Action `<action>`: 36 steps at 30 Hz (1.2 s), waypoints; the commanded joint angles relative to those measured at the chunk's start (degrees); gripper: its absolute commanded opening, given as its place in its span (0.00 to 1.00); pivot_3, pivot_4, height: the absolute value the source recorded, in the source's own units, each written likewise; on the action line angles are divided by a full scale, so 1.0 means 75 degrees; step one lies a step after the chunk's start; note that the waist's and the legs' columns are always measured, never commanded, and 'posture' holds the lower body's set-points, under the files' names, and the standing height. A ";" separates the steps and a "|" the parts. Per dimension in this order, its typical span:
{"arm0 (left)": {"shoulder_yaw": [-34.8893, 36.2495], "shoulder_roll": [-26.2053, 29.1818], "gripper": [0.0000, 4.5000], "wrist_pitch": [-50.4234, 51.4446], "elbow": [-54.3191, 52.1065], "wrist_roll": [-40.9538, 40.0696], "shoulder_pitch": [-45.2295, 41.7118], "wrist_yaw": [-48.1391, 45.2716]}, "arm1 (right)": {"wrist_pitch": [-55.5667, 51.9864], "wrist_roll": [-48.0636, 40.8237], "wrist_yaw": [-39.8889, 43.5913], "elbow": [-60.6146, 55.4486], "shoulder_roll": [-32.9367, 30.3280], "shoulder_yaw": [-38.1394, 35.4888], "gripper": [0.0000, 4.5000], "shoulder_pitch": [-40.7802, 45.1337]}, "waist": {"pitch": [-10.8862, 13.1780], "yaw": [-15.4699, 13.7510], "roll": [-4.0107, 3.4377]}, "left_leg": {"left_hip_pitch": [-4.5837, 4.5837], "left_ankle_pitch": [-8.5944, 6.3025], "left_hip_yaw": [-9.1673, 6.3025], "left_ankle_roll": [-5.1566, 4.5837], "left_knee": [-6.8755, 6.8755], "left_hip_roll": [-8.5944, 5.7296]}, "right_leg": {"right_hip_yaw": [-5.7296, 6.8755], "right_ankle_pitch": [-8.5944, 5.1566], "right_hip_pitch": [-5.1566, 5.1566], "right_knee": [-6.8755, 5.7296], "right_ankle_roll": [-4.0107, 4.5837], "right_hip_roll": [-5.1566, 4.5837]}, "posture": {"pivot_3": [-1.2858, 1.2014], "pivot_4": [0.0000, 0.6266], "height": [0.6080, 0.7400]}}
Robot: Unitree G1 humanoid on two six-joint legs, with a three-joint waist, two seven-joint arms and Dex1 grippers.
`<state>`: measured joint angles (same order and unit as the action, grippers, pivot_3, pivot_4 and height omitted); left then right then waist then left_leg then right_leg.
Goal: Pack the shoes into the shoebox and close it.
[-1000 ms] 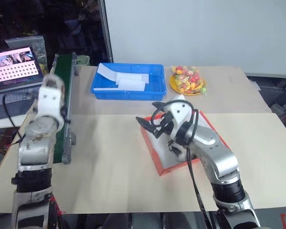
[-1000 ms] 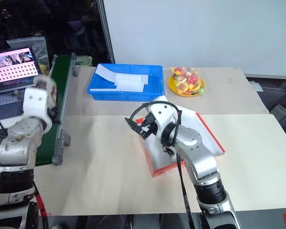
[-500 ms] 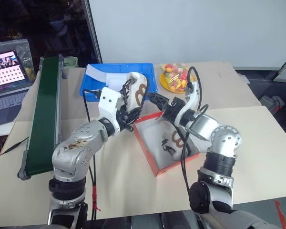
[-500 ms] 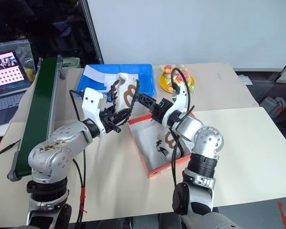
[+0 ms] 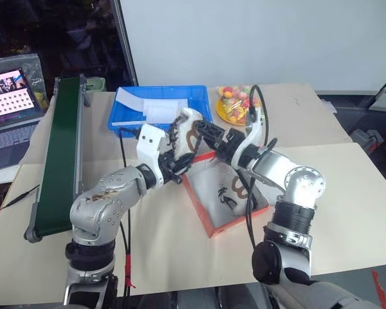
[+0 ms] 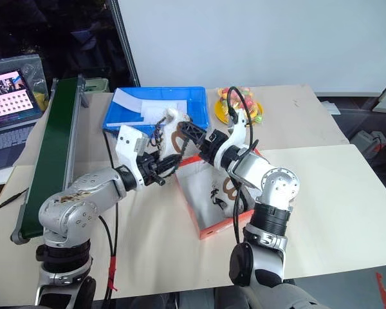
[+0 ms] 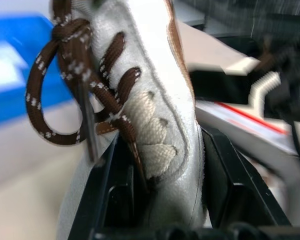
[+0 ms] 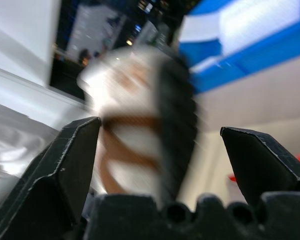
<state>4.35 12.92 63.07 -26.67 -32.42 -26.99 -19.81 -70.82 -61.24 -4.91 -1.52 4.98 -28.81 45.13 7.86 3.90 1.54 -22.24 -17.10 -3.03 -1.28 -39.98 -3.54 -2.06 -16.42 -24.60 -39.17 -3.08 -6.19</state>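
Observation:
My left gripper [image 5: 174, 161] is shut on a cream-white sneaker [image 5: 189, 129] with brown marks, gripping it near the dark laces [image 7: 75, 65]. It holds this shoe in the air over the far left corner of the red-orange shoebox [image 5: 202, 209]. The right gripper [image 5: 206, 131] is open and level, with its fingers [image 8: 70, 160] on either side of that shoe's [image 8: 140, 135] end, apart from it. The other shoe [image 5: 237, 190] lies inside the white-lined box, partly hidden by my right arm.
A blue tray [image 5: 125, 119] holding white sheets stands behind the shoe. A yellow plate of fruit [image 5: 233, 103] sits at the back right. A green conveyor [image 5: 56, 154] runs along the table's left side, with a laptop [image 5: 6, 87] beyond it.
The camera has shifted. My left arm has swung in from the left and now holds the shoe. The right gripper has rolled and reached forward to flank the shoe.

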 commanded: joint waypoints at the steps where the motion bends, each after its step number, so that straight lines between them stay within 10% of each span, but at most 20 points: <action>1: -0.0050 0.0132 0.33 0.0021 -0.0068 -0.0270 -0.0244 -0.0180 | 0.0320 -0.0876 -0.0099 -0.0193 0.0406 0.0074 1.00 0.0498 | 0.0000 0.0019 -0.0002 | 0.0001 0.0000 0.0001 0.0000 0.0001 0.0001 | -0.0002 0.0000 -0.0001 0.0000 0.0000 0.0001 | 0.52 0.24 0.88; 13: -0.0502 0.0343 0.33 -0.0403 0.0058 -0.0112 -0.0505 -0.0269 | 0.0525 -0.0831 -0.0276 -0.0185 0.0126 0.1011 1.00 0.0121 | -0.0001 0.0008 -0.0003 | 0.0002 0.0000 0.0005 0.0001 0.0002 0.0001 | -0.0007 0.0000 0.0000 0.0000 0.0000 0.0002 | 0.52 0.24 0.88; 26: -0.0599 0.0433 0.33 -0.0559 0.0043 -0.0025 -0.0444 -0.0272 | 0.0630 -0.0837 -0.0401 -0.0158 0.0011 0.1165 0.25 0.0129 | -0.0001 0.0010 -0.0003 | 0.0002 0.0000 0.0005 0.0001 0.0001 0.0001 | -0.0008 0.0000 0.0000 0.0000 0.0000 0.0002 | 0.52 0.24 0.88; 33: -0.0770 0.0568 0.33 -0.0755 0.0030 0.0228 -0.0409 -0.0223 | 0.0688 -0.0995 -0.0591 -0.0185 0.0141 0.1092 0.25 0.0143 | -0.0001 0.0009 -0.0003 | 0.0002 0.0000 0.0005 0.0000 0.0002 0.0002 | -0.0009 0.0000 0.0000 0.0000 0.0000 0.0002 | 0.52 0.24 0.88; 36: -0.0984 0.0764 0.52 -0.1028 0.0009 0.0470 -0.0367 -0.0333 | 0.0732 -0.1001 -0.0653 -0.0186 0.0153 0.1061 0.25 0.0126 | -0.0001 0.0011 -0.0003 | 0.0002 0.0000 0.0005 0.0000 0.0002 0.0001 | -0.0008 0.0000 0.0000 0.0000 0.0000 0.0002 | 0.52 0.24 0.88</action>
<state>-0.90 18.48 57.81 -25.32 -29.39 -29.14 -21.05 -65.01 -64.31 -10.88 -1.02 4.17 -23.07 44.60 7.85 3.98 1.52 -22.23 -17.09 -3.00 -1.27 -39.97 -3.53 -2.12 -16.42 -24.60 -39.16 -3.08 -6.17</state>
